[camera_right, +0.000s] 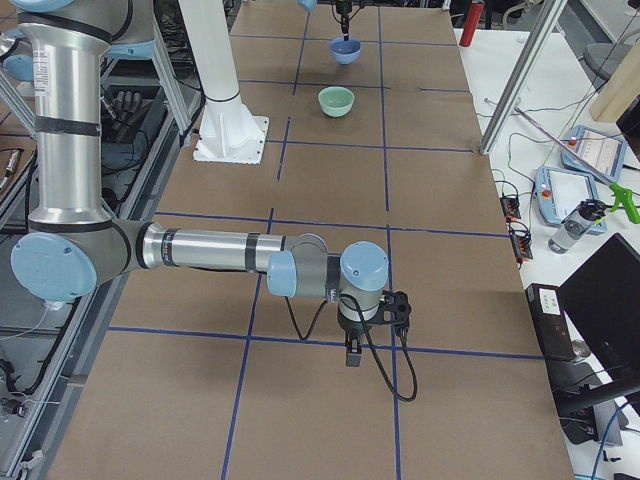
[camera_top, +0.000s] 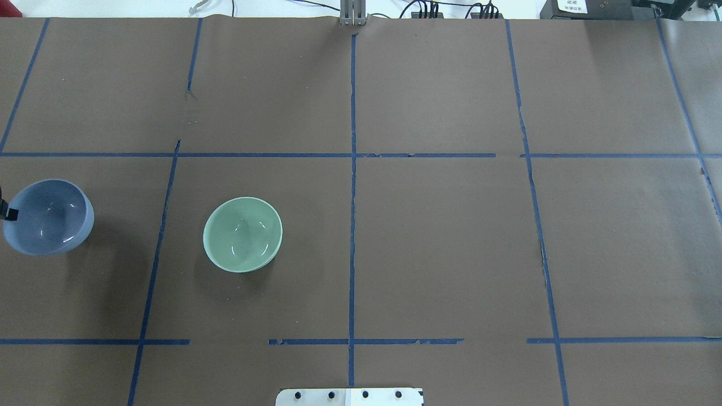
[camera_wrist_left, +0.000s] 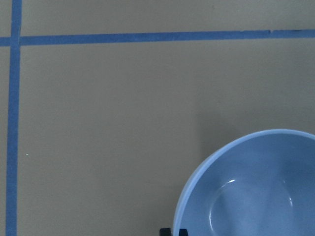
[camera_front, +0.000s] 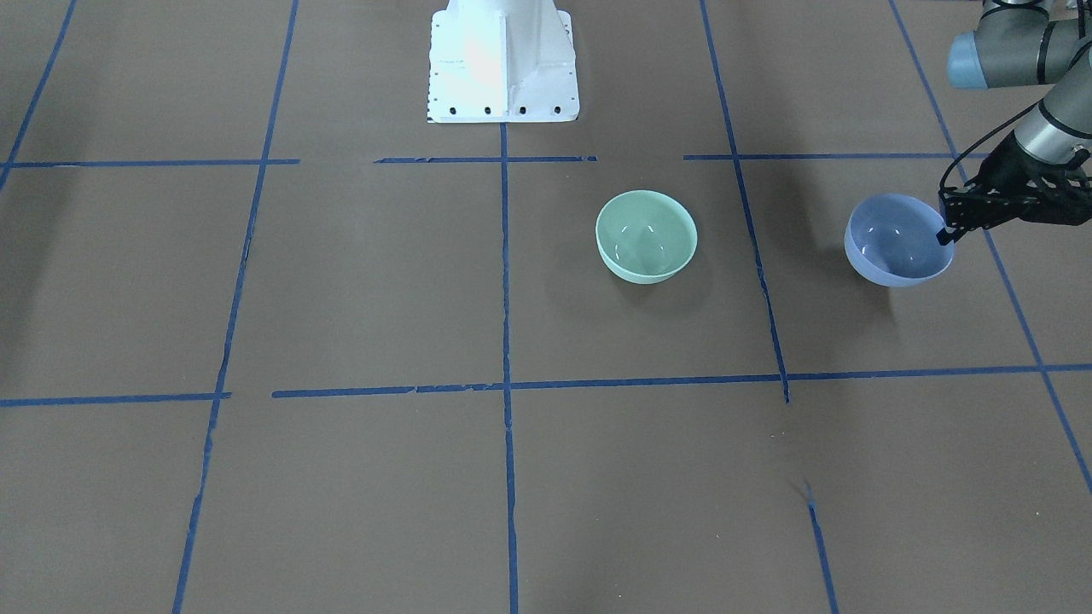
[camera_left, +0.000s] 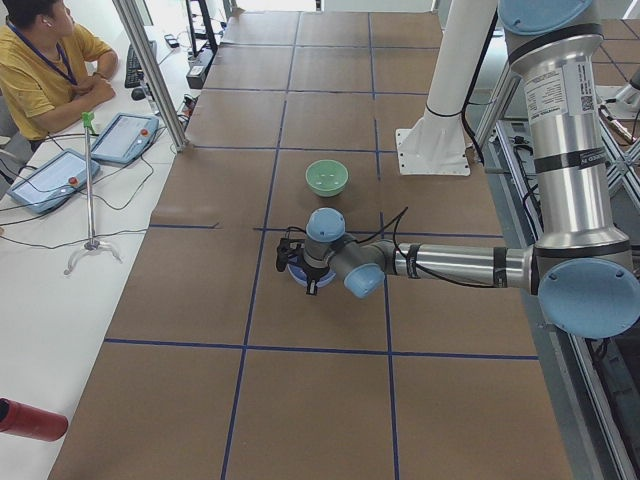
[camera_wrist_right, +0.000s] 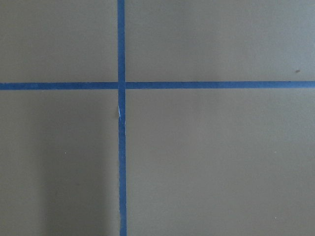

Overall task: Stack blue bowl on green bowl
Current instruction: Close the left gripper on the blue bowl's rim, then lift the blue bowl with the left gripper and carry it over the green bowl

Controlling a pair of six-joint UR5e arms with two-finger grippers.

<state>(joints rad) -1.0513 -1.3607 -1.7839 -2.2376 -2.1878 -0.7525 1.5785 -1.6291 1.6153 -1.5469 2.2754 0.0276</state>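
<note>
**Blue bowl (camera_front: 896,243) pinched at its rim by the left gripper (camera_front: 945,234)**

One finger sits inside the rim and one outside, with the jaws narrow around it. The green bowl (camera_front: 646,236) stands upright and well apart on brown paper (camera_front: 384,281) crossed by blue tape lines (camera_front: 505,281). The right gripper (camera_right: 352,355) hangs far off over a tape crossing; it is fully open.

robot lab, table (camera_top: 440,242) papered brown with a blue tape grid (camera_top: 352,225), industrial arms (camera_left: 565,140) on a white pedestal (camera_front: 503,60), teach pendants (camera_left: 122,138) on a side bench (camera_left: 40,300), operator (camera_left: 45,60) seated beside it, aluminium posts (camera_left: 150,70), loose cables (camera_left: 60,215)
</note>
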